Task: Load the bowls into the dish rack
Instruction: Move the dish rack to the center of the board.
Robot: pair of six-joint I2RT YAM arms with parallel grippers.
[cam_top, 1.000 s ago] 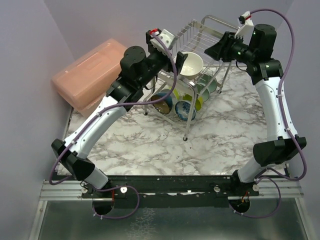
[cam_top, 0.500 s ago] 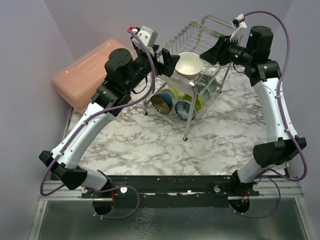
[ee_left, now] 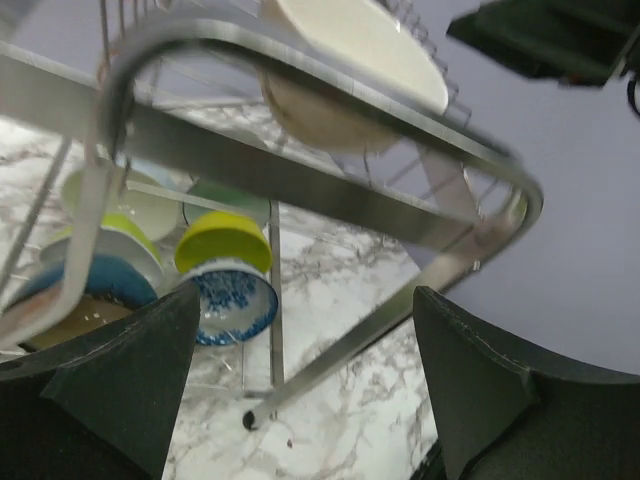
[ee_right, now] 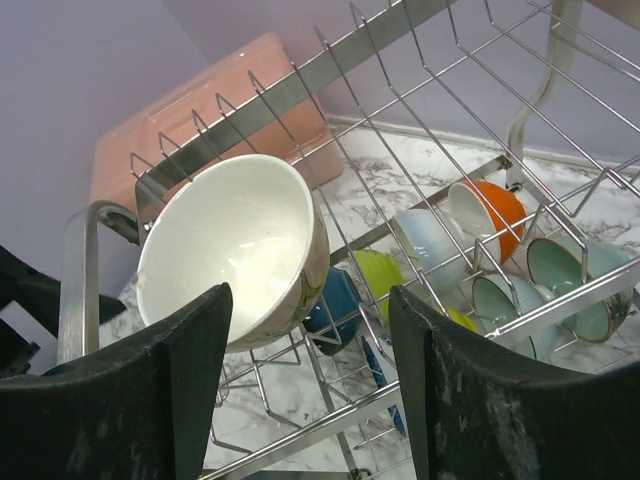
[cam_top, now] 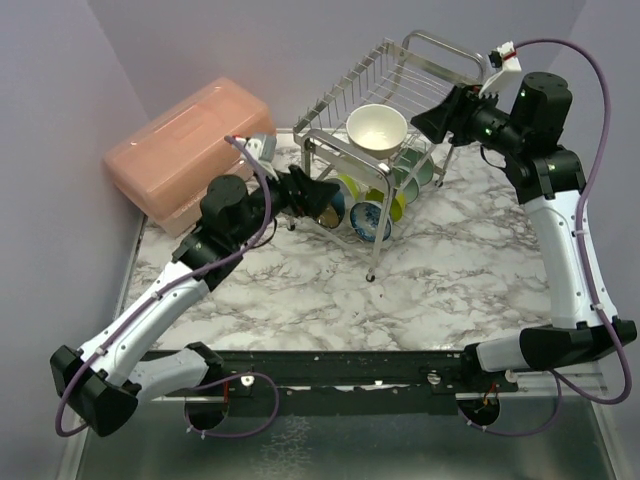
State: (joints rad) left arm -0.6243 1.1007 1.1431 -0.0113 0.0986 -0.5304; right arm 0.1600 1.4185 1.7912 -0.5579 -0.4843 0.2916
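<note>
The dish rack (cam_top: 440, 42) stands at the back of the table. A white bowl (cam_top: 377, 127) rests tilted on its upper tier, held by nothing. My right gripper (cam_top: 425, 118) hangs open just right of that bowl, not touching it; in the right wrist view the white bowl (ee_right: 235, 245) lies beyond the open right gripper (ee_right: 310, 295). My left gripper (cam_top: 322, 190) is open and empty, low at the rack's front left. The left wrist view shows the left gripper (ee_left: 305, 300) below the rack tube (ee_left: 300, 180). A teal bowl (cam_top: 325, 203) and a blue-and-white bowl (cam_top: 370, 220) sit on the lower tier.
A pink lidded box (cam_top: 185, 150) lies left of the rack. More bowls fill the lower tier: lime (ee_right: 380, 275), pale blue (ee_right: 430, 245), orange (ee_right: 495, 205) and mint (ee_right: 560, 270). Purple walls close in behind and on both sides.
My left arm has drawn back from the upper tier, down and to the left. The right jaws have spread wider and pulled slightly right. The white bowl stays on the upper tier.
</note>
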